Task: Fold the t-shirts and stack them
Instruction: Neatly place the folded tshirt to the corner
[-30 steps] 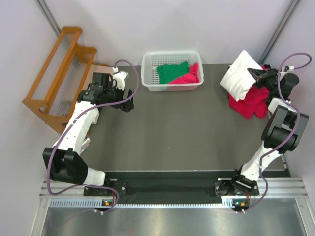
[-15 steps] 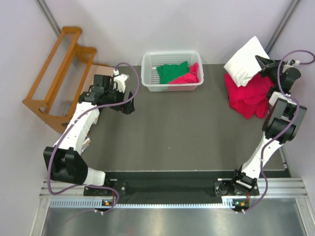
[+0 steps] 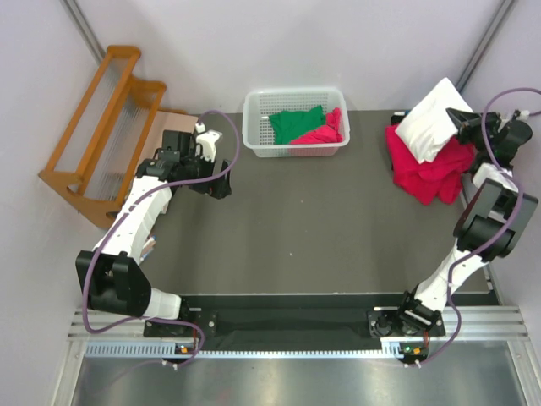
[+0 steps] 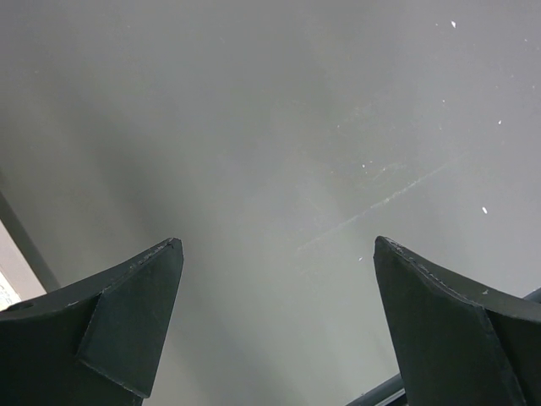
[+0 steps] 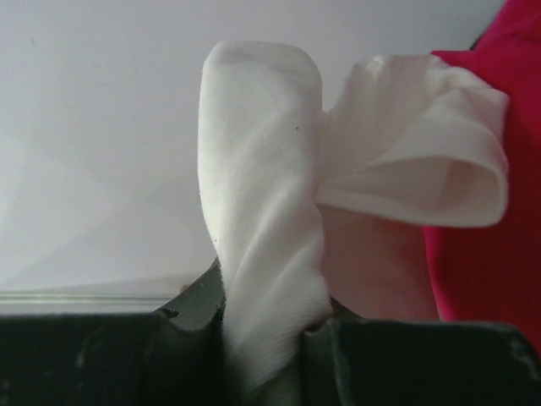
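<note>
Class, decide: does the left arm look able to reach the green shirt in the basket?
Probably yes: the left hand is open and empty, the basket has no lid, and the green shirt lies exposed.

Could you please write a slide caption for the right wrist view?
Right gripper pinching a bunched fold of the white t-shirt, crimson t-shirt alongside.

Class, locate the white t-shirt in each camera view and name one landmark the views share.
Top external: far right corner, white t-shirt held by the right gripper.
Left wrist: not in it.
Right wrist: centre, pinched between the fingers.
Shared landmark: crimson t-shirts, beneath it from above, at the right edge of the right wrist view.
</note>
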Controlling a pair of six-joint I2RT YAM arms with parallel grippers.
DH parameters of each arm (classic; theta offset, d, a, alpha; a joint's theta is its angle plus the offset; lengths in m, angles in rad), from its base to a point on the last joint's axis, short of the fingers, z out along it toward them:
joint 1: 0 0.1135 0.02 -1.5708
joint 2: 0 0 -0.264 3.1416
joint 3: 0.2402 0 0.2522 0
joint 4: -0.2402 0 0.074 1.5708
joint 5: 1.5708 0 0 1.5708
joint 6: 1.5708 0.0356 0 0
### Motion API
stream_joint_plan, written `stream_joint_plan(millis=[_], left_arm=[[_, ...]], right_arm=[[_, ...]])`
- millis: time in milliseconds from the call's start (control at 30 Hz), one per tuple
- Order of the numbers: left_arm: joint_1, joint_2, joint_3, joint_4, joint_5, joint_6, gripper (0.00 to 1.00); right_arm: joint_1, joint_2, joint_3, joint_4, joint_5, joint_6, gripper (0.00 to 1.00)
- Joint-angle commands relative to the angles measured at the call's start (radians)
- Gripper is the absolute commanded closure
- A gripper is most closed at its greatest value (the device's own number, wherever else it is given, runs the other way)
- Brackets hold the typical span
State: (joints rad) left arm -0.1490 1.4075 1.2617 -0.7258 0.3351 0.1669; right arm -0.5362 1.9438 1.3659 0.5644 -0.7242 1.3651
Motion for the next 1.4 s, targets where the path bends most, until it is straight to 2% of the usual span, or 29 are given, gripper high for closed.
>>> stream_joint_plan(millis=[0,167,300,333,367,433,467,533,567,733,867,1000,1100,1167,1300,1367], left_arm=[[0.008,-0.018,0.004,0.005,-0.005,0.014,0.01],[0.014,-0.018,0.002,0.003,-0.007,0.023,0.01],[0.016,-0.012,0.019,0.002,0.01,0.017,0.01],[0.016,-0.01,0.022,-0.001,0.015,0.014,0.01],[0.016,-0.01,0.025,-0.001,0.016,0.014,0.01],[0.016,-0.013,0.027,-0.003,0.016,0.014,0.01],[0.016,-0.015,0.024,-0.004,0.016,0.016,0.01],[0.016,-0.016,0.021,-0.009,0.018,0.019,0.01],[0.016,-0.016,0.019,-0.009,0.018,0.017,0.01],[0.016,-0.016,0.011,-0.014,0.027,0.019,0.01],[0.016,-0.015,0.008,-0.014,0.042,0.016,0.01],[0.016,-0.021,0.004,-0.014,0.045,0.017,0.01],[0.016,-0.027,0.001,-0.012,0.042,0.019,0.01],[0.016,-0.03,-0.001,-0.015,0.042,0.019,0.01],[0.016,-0.038,-0.01,-0.015,0.036,0.023,0.01],[0.016,-0.038,-0.012,-0.015,0.025,0.025,0.01]], right_arm=[[-0.091,-0.128,-0.071,-0.014,0.126,-0.187,1.0],[-0.09,-0.149,-0.181,-0.132,0.163,-0.29,1.0],[-0.091,-0.106,-0.188,-0.242,0.183,-0.331,1.0],[-0.091,-0.092,-0.186,-0.265,0.181,-0.33,0.95],[-0.09,-0.07,-0.176,-0.291,0.183,-0.33,0.7],[-0.079,-0.065,-0.166,-0.343,0.192,-0.349,0.44],[-0.071,-0.086,-0.148,-0.377,0.25,-0.377,0.26],[-0.036,-0.127,-0.116,-0.495,0.339,-0.492,0.13],[-0.022,-0.185,-0.094,-0.515,0.423,-0.526,0.02],[0.065,-0.333,0.008,-0.618,0.636,-0.687,0.0],[0.198,-0.42,0.197,-0.724,0.886,-0.823,0.0],[0.283,-0.392,0.444,-0.975,1.032,-0.905,0.0],[0.294,-0.344,0.599,-1.124,1.043,-0.885,0.0],[0.295,-0.324,0.608,-1.176,1.06,-0.873,0.0],[0.295,-0.365,0.445,-1.075,0.932,-0.844,0.0],[0.295,-0.318,0.441,-1.077,0.797,-0.825,0.0]])
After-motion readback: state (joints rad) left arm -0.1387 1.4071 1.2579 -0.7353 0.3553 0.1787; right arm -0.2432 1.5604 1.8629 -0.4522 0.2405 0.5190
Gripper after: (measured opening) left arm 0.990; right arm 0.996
